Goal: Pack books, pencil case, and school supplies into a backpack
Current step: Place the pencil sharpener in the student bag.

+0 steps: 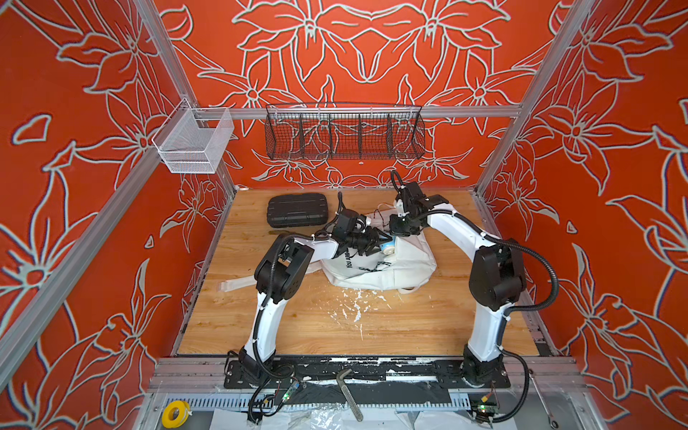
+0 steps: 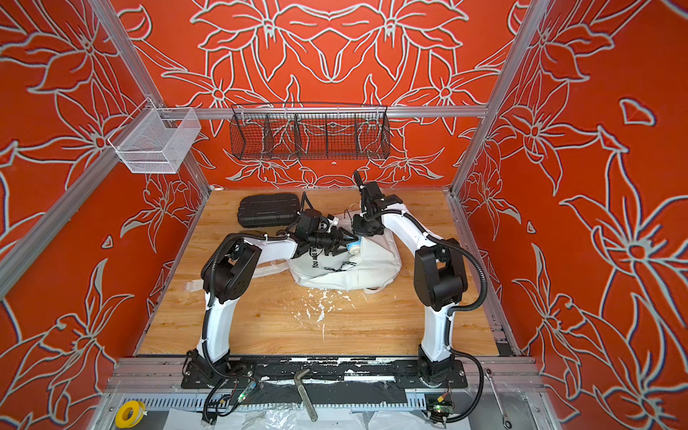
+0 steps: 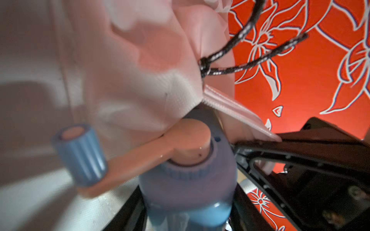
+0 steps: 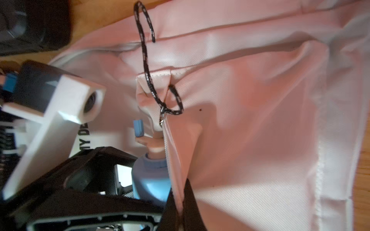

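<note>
The white backpack [image 1: 391, 270] [image 2: 359, 270] lies on the wooden table between both arms. My left gripper [image 1: 376, 244] [image 3: 188, 212] is shut on the light-blue pencil sharpener [image 1: 388, 247] [image 2: 354, 245] [image 3: 188, 180], held at the bag's opening with its crank knob [image 3: 80, 154] sticking out. My right gripper [image 1: 395, 233] [image 4: 181, 212] is shut on the backpack's zipper edge [image 4: 172, 160], holding the fabric up beside the sharpener [image 4: 150, 180]. A black cord zip pull [image 4: 148, 80] [image 3: 240, 66] dangles from the edge. The books and pencil case are out of view.
A black ribbed hard case [image 1: 298, 210] [image 4: 34, 26] lies at the back left of the table. A backpack strap [image 1: 238, 284] trails left under my left arm. White flakes [image 1: 353, 303] litter the wood. A black wire basket [image 1: 344, 134] and a white mesh basket [image 1: 193, 139] hang above.
</note>
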`<state>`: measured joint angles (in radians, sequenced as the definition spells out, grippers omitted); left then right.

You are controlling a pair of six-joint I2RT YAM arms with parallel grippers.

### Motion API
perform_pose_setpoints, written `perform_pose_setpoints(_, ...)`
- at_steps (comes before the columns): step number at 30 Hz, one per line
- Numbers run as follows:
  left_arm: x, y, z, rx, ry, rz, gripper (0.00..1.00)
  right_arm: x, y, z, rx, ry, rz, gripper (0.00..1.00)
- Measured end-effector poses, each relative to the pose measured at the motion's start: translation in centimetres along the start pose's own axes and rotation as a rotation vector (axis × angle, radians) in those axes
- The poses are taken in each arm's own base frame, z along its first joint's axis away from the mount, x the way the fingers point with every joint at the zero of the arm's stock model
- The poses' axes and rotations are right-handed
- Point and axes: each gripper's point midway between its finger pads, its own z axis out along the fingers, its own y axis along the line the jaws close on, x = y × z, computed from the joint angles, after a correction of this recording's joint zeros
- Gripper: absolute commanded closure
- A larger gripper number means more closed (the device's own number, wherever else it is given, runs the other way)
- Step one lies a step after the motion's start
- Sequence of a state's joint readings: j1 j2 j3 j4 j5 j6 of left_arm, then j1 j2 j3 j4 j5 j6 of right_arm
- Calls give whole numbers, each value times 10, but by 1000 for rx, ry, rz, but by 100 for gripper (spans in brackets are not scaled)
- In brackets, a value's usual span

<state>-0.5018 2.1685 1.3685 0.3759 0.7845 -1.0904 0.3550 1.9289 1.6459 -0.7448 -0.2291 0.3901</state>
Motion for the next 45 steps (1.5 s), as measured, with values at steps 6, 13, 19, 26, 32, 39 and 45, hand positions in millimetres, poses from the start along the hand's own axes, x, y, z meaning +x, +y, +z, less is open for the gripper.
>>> perform_pose_setpoints(6, -8, 2, 2, -39, -35, 15, 41, -8, 5, 4, -58, -31, 63, 96)
perform_pose_setpoints(13, 14, 11, 19, -123, -16, 51, 35, -7, 19, -14, 22, -16, -37, 69)
perform_pose_setpoints(19, 29, 16, 26, -164, 24, 78, 41, 16, 18, -8, 103, 31, -122, 70)
perform_pose_setpoints(26, 33, 19, 23, -179, 28, 123, 26, 17, 13, -15, 160, 10, -133, 57)
perform_pose_setpoints(32, 39, 15, 5, -198, 9, 155, 20, 17, 0, -42, 226, -40, -128, 53)
perform_pose_setpoints(39, 24, 18, -18, -200, -38, 117, 41, 48, -31, -33, 300, 52, -95, 53)
perform_pose_setpoints(45, 16, 21, -11, -187, -26, 100, 51, 64, -32, -24, 309, 100, -99, 51)
